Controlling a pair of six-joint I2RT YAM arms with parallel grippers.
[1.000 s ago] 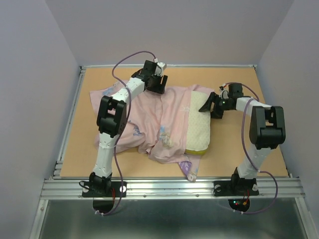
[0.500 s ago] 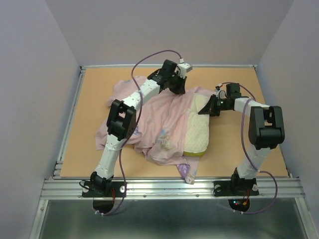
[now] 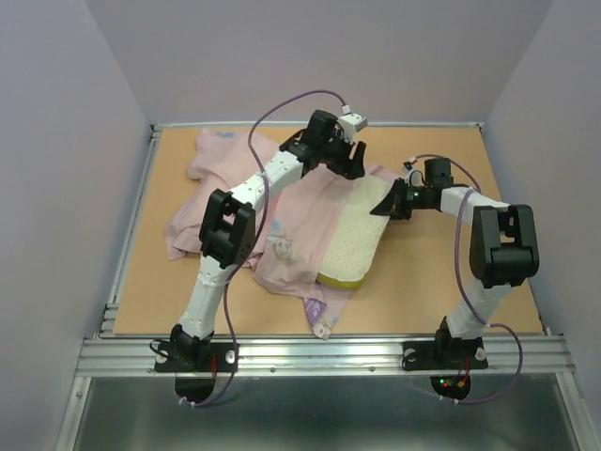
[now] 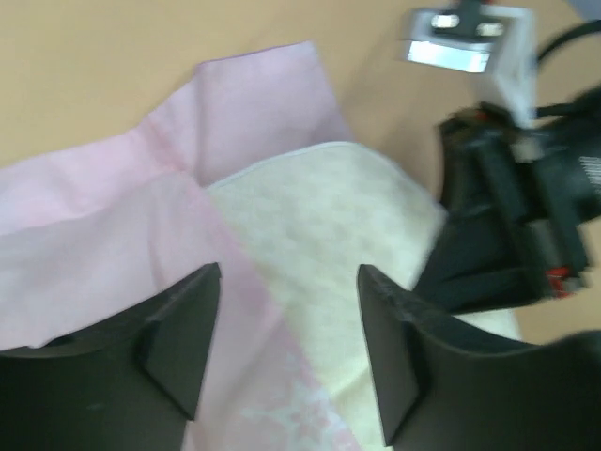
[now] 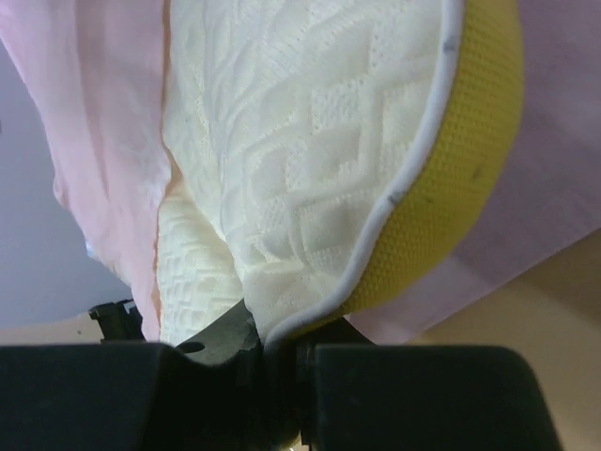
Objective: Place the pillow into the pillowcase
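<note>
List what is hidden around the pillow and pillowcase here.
- Top view: part of the pillow lies under the pillowcase; the left arm covers a strip of it.
- Right wrist view: fingertips of the right gripper are hidden by the pillow corner.
- Left wrist view: blurred, fabric detail lost.

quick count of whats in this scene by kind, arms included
pillow: 1
pillowcase: 1
robot arms: 2
total: 4

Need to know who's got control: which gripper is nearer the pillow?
Right. The right gripper is clamped on the pillow at its far right corner; the left gripper hangs open just above it, over the edge of the pillowcase.
</note>
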